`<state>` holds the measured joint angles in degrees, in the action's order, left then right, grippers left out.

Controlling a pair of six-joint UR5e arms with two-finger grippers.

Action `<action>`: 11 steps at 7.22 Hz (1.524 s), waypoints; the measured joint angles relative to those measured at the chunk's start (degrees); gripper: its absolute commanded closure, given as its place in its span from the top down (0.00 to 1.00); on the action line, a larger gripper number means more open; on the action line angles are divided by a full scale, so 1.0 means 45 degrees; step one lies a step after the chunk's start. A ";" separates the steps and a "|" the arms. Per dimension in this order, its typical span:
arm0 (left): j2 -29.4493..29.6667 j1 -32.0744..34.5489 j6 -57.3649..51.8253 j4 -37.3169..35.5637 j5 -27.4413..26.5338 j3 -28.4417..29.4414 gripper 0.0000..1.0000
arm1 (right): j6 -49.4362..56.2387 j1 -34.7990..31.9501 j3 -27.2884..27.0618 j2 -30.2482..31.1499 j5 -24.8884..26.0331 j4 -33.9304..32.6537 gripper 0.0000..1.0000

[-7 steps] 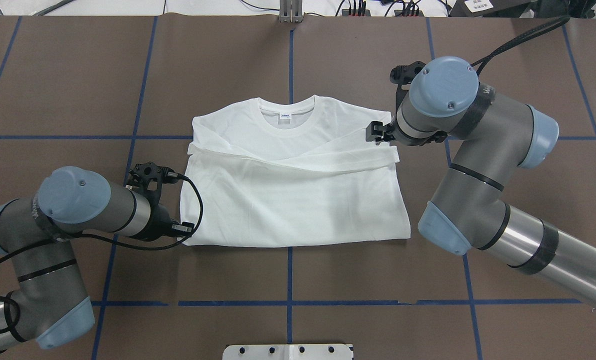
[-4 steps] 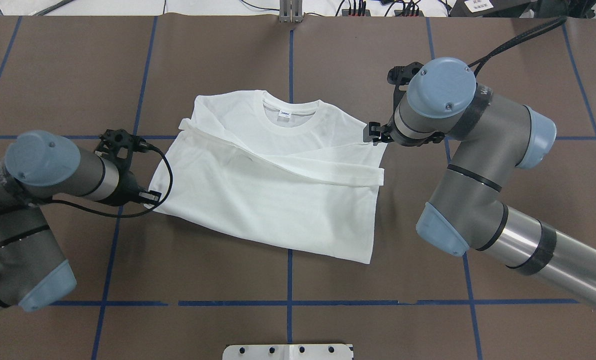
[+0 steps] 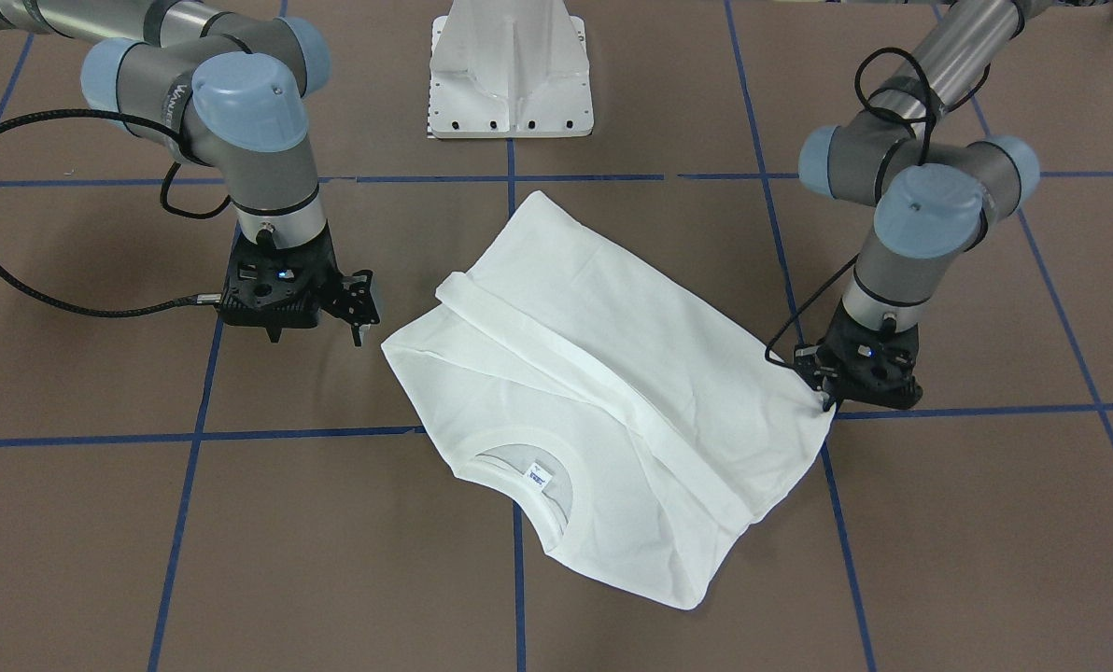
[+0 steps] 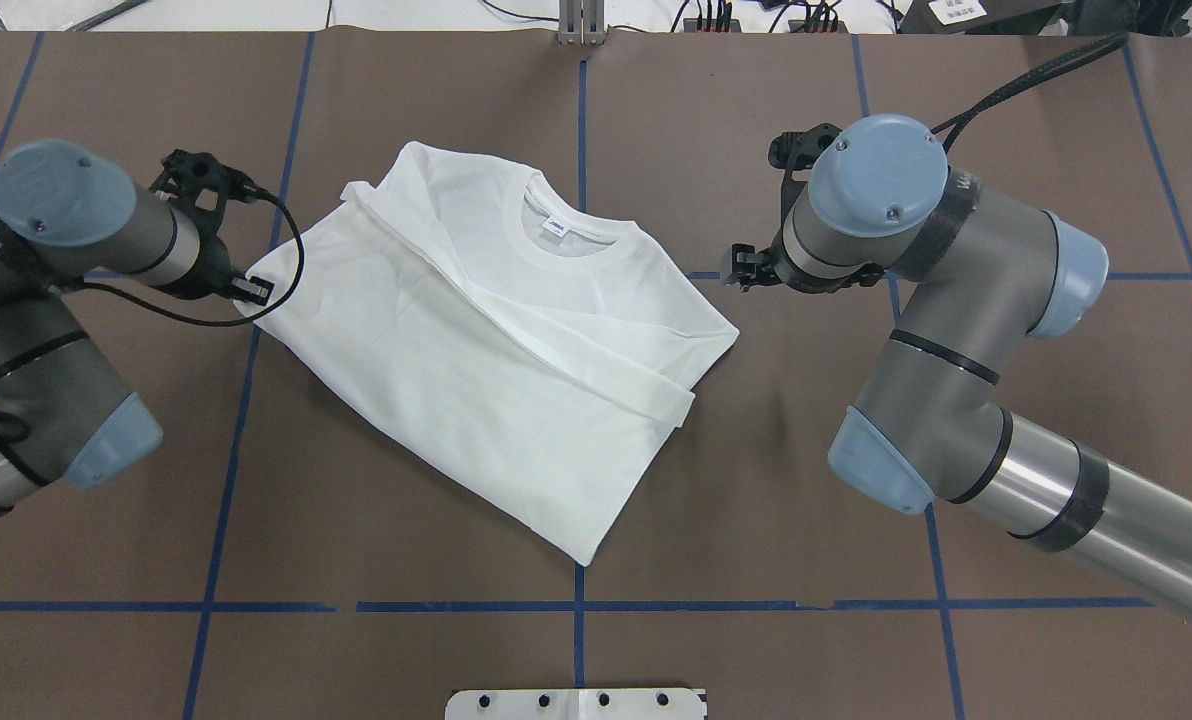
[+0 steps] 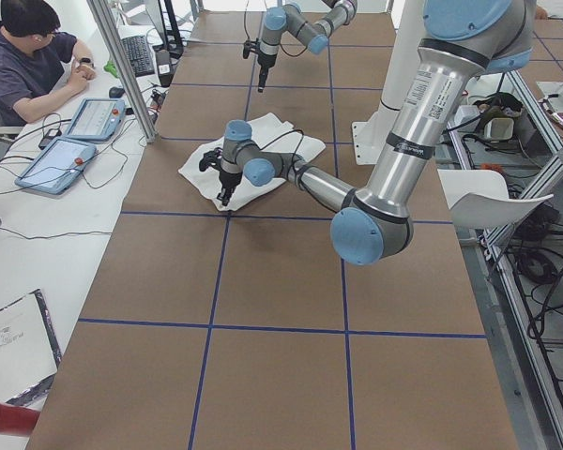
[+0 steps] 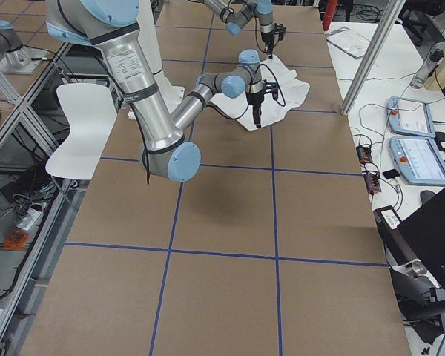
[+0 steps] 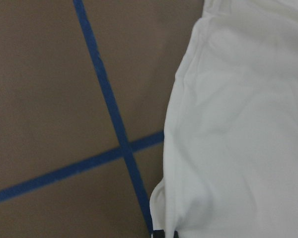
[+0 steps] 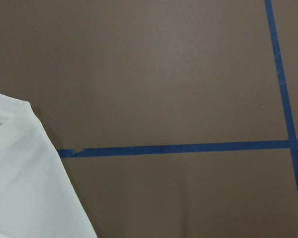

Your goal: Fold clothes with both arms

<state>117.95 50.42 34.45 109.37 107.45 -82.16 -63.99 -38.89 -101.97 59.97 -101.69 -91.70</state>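
While the left arm bends in from the left edge of the overhead view, the left hand sits low over the brown worktop, clenched on one corner of the white shirt. In the front-facing view that corner runs straight into the black fingers, and in the left wrist view white cloth fills the right half of the picture beside a crossing of blue tape lines.

The shirt lies flat but askew in the middle of the worktop, turned so its edges run diagonally to the tape grid. Its ribbed collar points to the far side, close to the centre line, with a small label inside the neck. The folded-up hem crosses the body as a long band from the far left shoulder down towards the right. The lowest corner of the shirt points towards the robot, just short of the near tape line.

Further right, the right hand hangs near the shirt's right shoulder but apart from it, fingers spread and gripping nothing. The right wrist view shows only an edge of cloth in its lower left corner, with bare worktop beyond. The right arm stretches in from the lower right.
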 measured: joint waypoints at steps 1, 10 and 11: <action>0.1475 0.0344 -0.0119 0.0271 -0.0101 0.1986 0.00 | -0.0121 0.0020 -0.0015 -0.0021 -0.0004 0.0010 1.00; 0.0815 0.1038 -0.0361 0.0995 0.2010 0.0769 1.00 | -0.5850 0.1593 0.3008 -0.2100 0.0637 0.2367 0.90; 0.0765 0.1040 -0.0244 0.0990 0.2018 0.0697 1.00 | -0.6702 0.1885 0.3002 -0.1897 0.0951 0.2257 0.87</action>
<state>121.39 55.11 33.35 113.83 116.53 -79.03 -94.15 -30.40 -88.46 51.43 -97.41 -81.55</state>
